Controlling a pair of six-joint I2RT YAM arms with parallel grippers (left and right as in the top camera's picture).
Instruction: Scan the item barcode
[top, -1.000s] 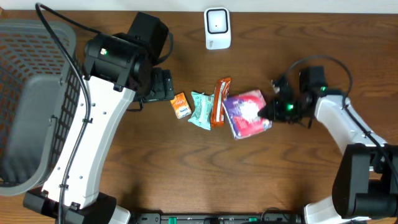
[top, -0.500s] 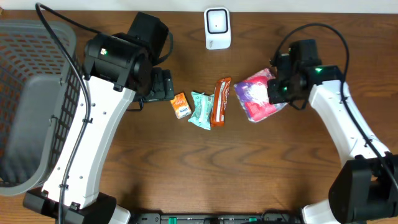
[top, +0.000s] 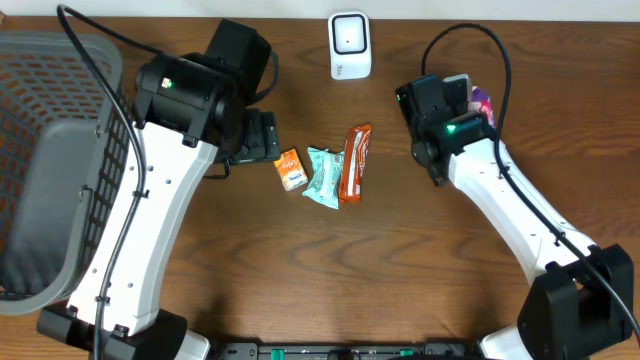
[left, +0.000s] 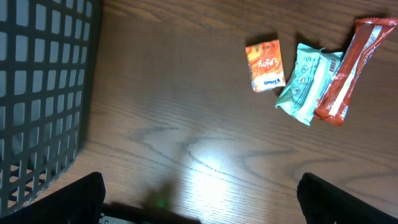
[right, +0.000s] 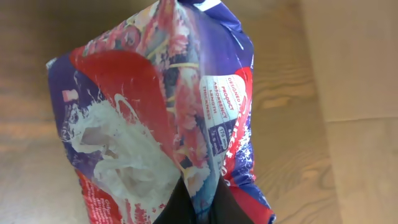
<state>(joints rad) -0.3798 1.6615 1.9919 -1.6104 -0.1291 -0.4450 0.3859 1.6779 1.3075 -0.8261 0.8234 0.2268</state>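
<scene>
In the overhead view the bag (top: 483, 101) is almost wholly hidden behind the right wrist. Only a sliver of purple and pink is seen there, to the right of the white scanner (top: 349, 45). It is held clear of the table (top: 300, 280).

In the right wrist view the bag (right: 161, 118) fills the frame: crumpled purple, red and pink film with a white splash. Its lower corners are cut off by the frame edge. A white panel of fine print is seen on the bag, but its lines are too small to be read and no barcode can be made out with certainty.

"Enjoy" can be read on the orange packet (left: 265, 65). The print on the teal packet (left: 306, 82) and on the red bar (left: 348, 68), laid side by side next to it, is not legible.

The right hand (right: 193, 202) is clamped on the bag's lower edge, and only dark finger ends are seen beneath the film. The left hand (left: 199, 202) is spread wide and nothing is held in it. Only its two dark tips are seen, at the bottom corners, over bare table beside the grey basket (left: 43, 93).
</scene>
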